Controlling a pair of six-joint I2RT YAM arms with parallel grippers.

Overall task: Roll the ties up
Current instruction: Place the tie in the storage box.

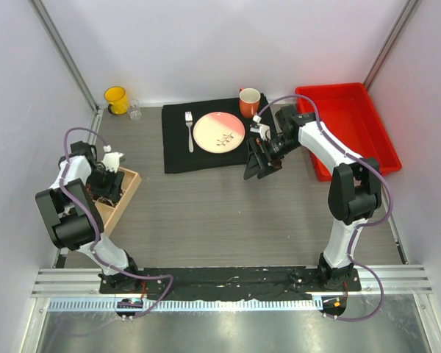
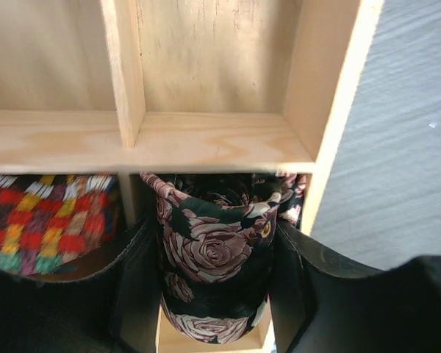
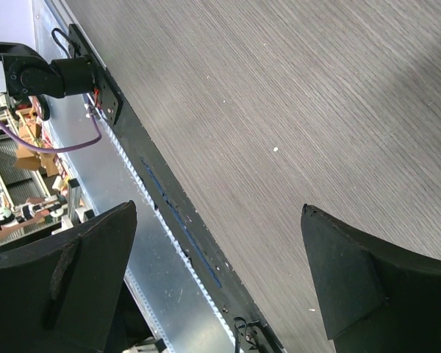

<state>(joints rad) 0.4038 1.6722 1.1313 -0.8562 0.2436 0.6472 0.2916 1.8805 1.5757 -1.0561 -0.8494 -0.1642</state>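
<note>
The left end effector (image 2: pixel 214 294) pinches the rolled tie (image 2: pixel 214 246), black with pink roses, in a slot of the wooden box (image 2: pixel 206 140) by the table's (image 1: pixel 228 213) left edge. It should let go slowly so the roll does not come undone. The right end effector (image 3: pixel 217 220) is spread wide, empty.

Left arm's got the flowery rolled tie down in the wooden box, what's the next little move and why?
Probably open the left gripper and let go. Its fingers clamp the rolled floral tie, which looks seated inside a compartment of the wooden box, beside a checked roll. Releasing there should leave it coiled.
</note>
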